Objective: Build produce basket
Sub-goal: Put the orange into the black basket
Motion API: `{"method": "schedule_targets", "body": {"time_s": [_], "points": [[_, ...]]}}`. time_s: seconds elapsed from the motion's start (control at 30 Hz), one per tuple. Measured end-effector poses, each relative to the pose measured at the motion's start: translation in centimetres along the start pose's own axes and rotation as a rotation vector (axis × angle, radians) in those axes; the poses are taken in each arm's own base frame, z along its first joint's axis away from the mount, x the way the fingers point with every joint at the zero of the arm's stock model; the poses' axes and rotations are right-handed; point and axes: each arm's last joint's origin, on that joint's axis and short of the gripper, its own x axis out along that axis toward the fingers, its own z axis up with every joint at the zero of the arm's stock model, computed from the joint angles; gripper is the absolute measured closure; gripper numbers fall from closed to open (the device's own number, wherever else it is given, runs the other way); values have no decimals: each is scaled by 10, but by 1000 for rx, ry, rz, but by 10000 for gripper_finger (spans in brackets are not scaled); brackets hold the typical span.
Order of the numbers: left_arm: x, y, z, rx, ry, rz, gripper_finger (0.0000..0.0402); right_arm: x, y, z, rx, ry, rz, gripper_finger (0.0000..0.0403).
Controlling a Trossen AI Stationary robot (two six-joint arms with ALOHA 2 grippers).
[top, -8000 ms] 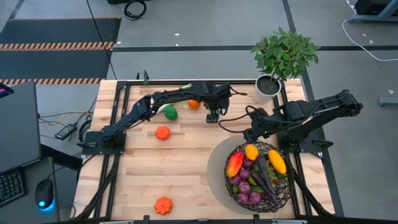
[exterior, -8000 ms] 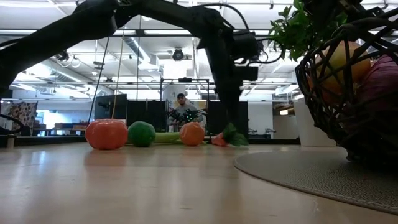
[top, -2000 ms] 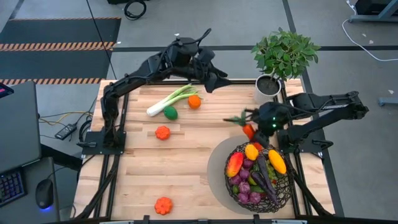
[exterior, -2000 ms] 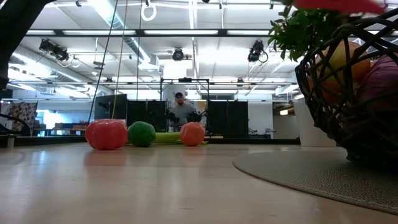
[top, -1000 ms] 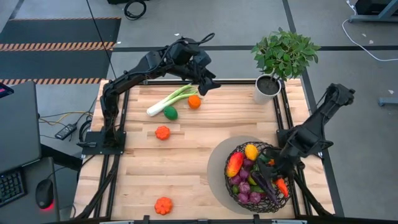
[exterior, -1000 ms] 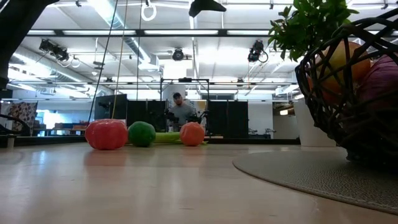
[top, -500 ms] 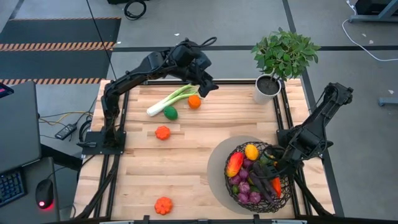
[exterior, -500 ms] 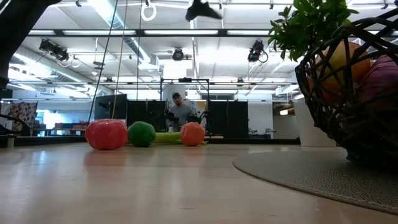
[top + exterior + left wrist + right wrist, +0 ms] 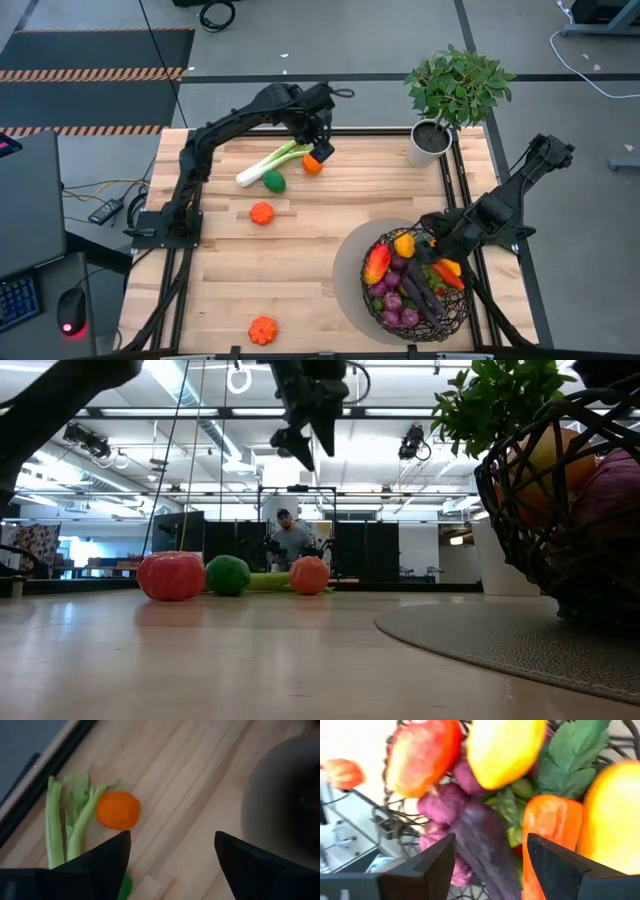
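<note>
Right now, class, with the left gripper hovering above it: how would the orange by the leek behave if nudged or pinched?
The orange looks round and lies free on flat wood, so a nudge would probably roll it. Its smooth curve may slip from the left gripper unless pinched across the middle. The leek beside it might block rolling that way.

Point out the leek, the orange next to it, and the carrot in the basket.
leek (image 9: 262, 166): high view, mid-stalk.
orange (image 9: 118, 810): left wrist view, centre of the fruit.
carrot (image 9: 547, 840): right wrist view, orange body.

Bare table (image 9: 300, 255) lies mid-table; the full basket (image 9: 372, 300) and potted plant (image 9: 455, 95) crowd the right.
</note>
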Motion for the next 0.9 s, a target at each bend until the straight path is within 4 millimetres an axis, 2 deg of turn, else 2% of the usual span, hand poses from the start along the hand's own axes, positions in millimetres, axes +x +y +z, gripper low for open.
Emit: {"method": "schedule_targets", "body": {"time_s": [0.17, 0.5, 0.73, 0.9], "points": [[20, 1, -2, 3, 92, 15, 109, -5, 6, 0, -19, 51, 89, 152], [20, -7, -4, 53, 95, 4, 109, 2, 11, -11, -62, 142, 80, 154], [19, 7, -1, 74, 90, 25, 109, -5, 18, -6, -64, 114, 196, 154], [27, 31, 1, 68, 104, 78, 109, -11, 18, 8, -64, 8, 237, 154]]}}
